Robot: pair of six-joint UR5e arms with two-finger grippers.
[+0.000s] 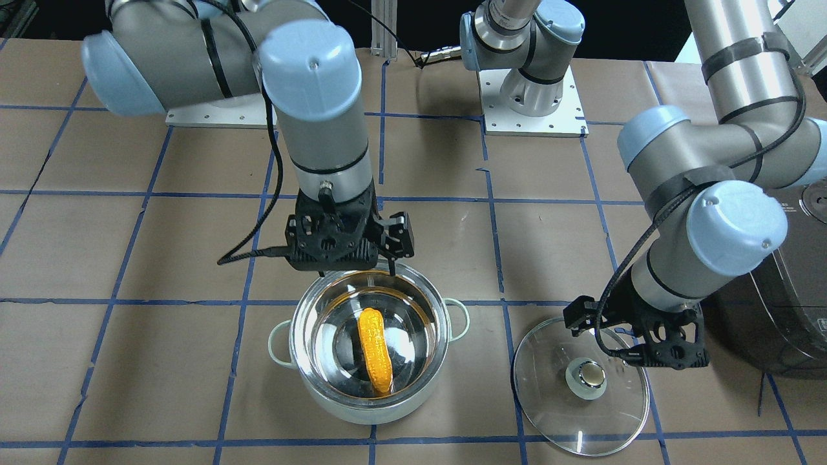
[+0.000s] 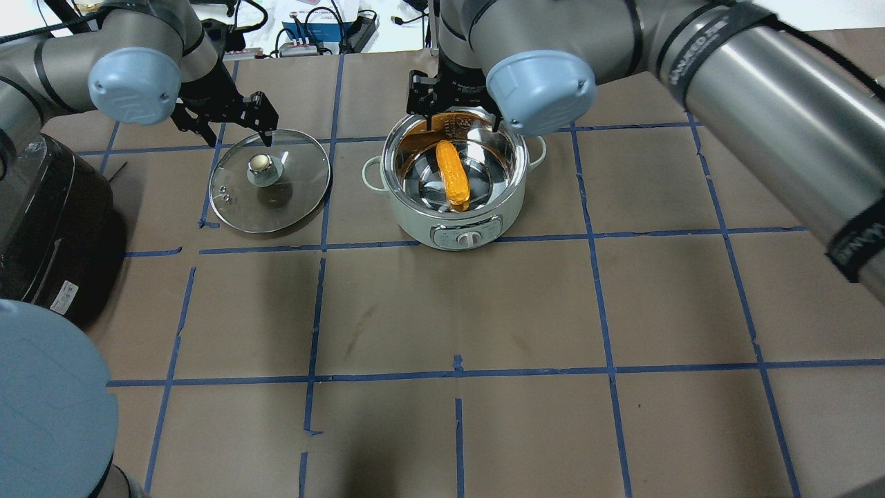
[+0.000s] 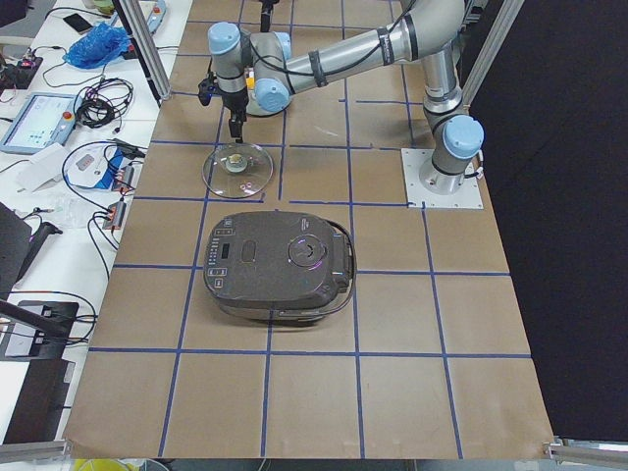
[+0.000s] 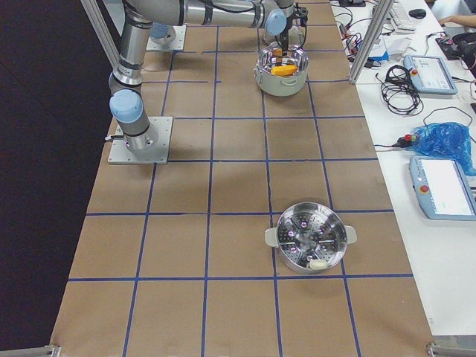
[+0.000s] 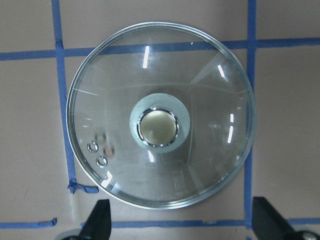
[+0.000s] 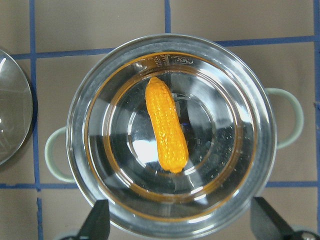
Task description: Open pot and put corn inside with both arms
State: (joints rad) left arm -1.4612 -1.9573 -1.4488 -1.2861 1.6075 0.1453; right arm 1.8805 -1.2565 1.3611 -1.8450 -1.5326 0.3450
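The pot [image 1: 298,336] stands open, with its mint wall [image 2: 408,214] and two loop handles. The corn [image 1: 376,352] lies inside on the steel bottom, and also shows in the right wrist view [image 6: 166,130]. My right gripper [image 2: 462,123] is open and empty, just above the pot's far rim, with its fingertips [image 6: 97,220] wide apart. The glass lid [image 2: 290,194] lies flat on the table to the pot's left, knob up. My left gripper [image 2: 235,135] is open and empty above the lid's far edge. In the left wrist view its fingertips [image 5: 270,222] show near the lid's lower rim.
A dark grey rice cooker [image 2: 48,221] sits at the table's left end, close to the left arm. A steel steamer pot [image 4: 310,245] stands far off at the right end. Blue tape lines grid the brown table.
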